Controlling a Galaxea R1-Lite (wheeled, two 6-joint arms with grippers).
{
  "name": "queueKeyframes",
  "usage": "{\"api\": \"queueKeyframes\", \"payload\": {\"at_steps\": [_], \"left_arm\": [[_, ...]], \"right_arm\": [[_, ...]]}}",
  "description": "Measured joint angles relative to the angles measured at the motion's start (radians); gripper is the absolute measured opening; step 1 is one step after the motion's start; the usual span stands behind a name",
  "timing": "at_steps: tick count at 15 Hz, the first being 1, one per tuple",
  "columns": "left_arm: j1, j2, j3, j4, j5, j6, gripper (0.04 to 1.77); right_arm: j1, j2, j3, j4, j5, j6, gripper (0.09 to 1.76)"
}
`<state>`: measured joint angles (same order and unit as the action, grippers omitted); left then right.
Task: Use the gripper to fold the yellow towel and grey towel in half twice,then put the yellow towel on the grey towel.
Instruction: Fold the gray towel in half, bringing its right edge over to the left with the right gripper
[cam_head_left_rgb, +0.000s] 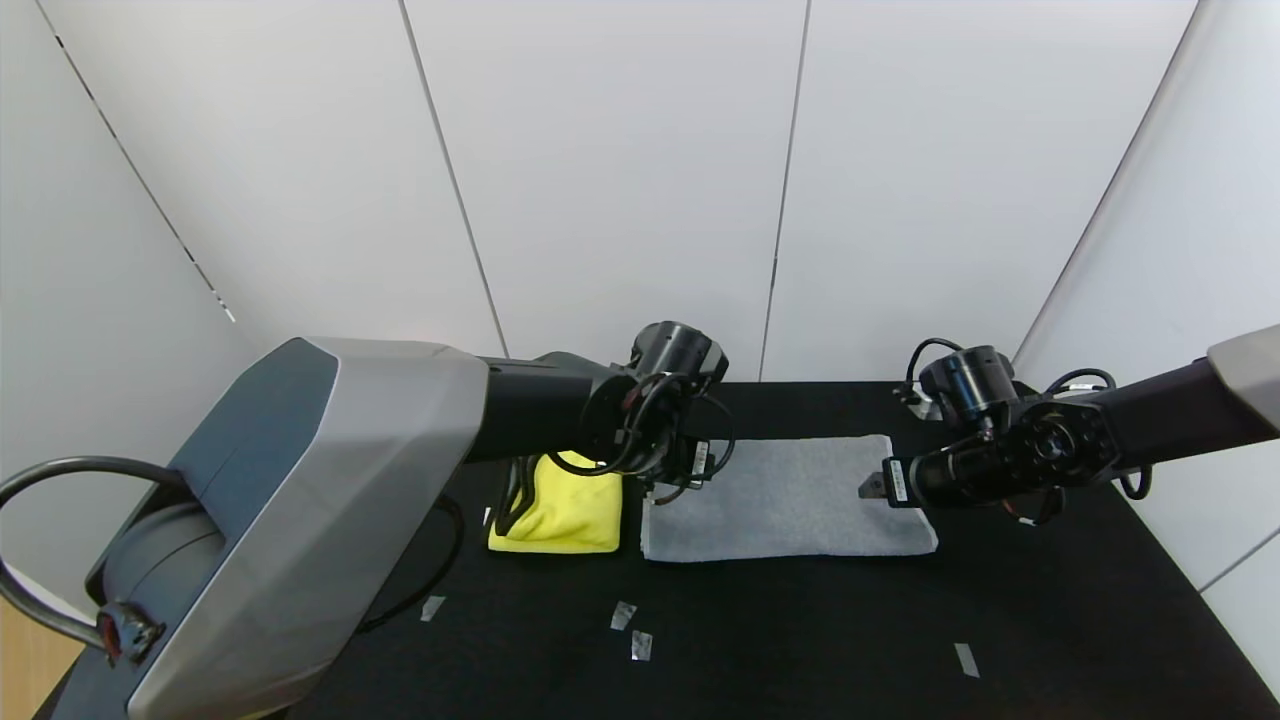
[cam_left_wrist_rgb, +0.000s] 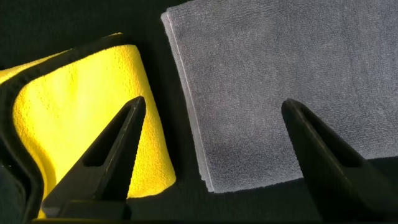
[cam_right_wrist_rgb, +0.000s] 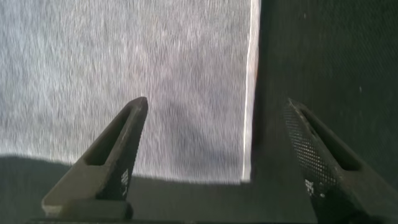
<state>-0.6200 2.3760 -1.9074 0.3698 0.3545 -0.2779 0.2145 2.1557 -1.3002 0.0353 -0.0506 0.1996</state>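
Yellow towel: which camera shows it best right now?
The left wrist view: the yellow towel lies folded, close up beneath the open left gripper. The head view shows it partly behind the left arm. The right wrist view shows none.

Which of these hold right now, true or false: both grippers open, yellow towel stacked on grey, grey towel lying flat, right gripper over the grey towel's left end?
1. Both the left gripper and the right gripper are open. True.
2. The yellow towel lies on the grey towel. False: it lies beside it, apart.
3. The grey towel lies flat on the table. True.
4. The right gripper is over the grey towel's left end. False: the right end.
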Motion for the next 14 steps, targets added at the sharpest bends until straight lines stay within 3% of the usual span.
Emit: {"api": "queueKeyframes", "payload": {"at_steps": [6, 14], "left_arm": [[0.001, -0.006, 0.014, -0.001, 0.000, -0.003, 1.65], [0.003, -0.010, 0.016, -0.001, -0.002, -0.004, 1.69]], "right_arm": [[-0.005, 0.099, -0.104, 0.005, 0.000, 0.052, 1.64], [-0.006, 0.137, -0.123, 0.018, 0.021, 0.081, 1.68]]}}
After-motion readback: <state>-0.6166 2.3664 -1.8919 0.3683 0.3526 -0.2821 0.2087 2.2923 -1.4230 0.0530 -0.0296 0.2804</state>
